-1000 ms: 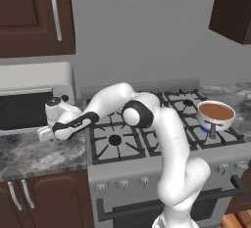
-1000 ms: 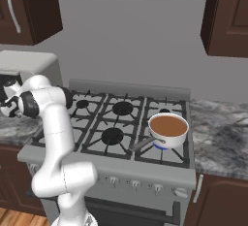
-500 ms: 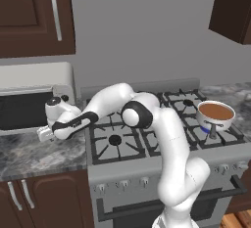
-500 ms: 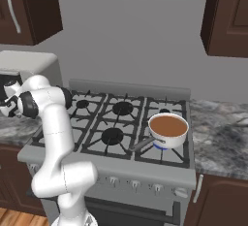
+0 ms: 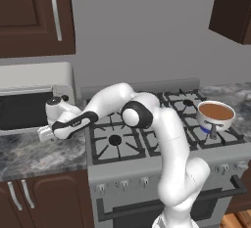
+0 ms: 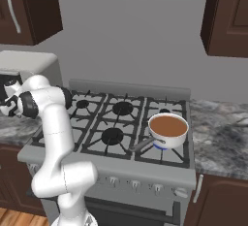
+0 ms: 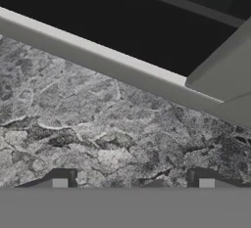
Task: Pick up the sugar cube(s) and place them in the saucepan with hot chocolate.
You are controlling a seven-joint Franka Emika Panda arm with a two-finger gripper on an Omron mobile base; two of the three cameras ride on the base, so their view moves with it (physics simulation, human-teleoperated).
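almost nothing differs from a second ago: the white robot arm is in the same reach to the left of the frame, and its gripper hangs low over the grey marbled stone bench with the fingers apart, holding nothing. no sugar cube is visible between them. the small pale grey saucepan with brown hot chocolate sits at the right, on the front right burner of the black gas stove, well apart from the gripper. i judge the picking is not begun.
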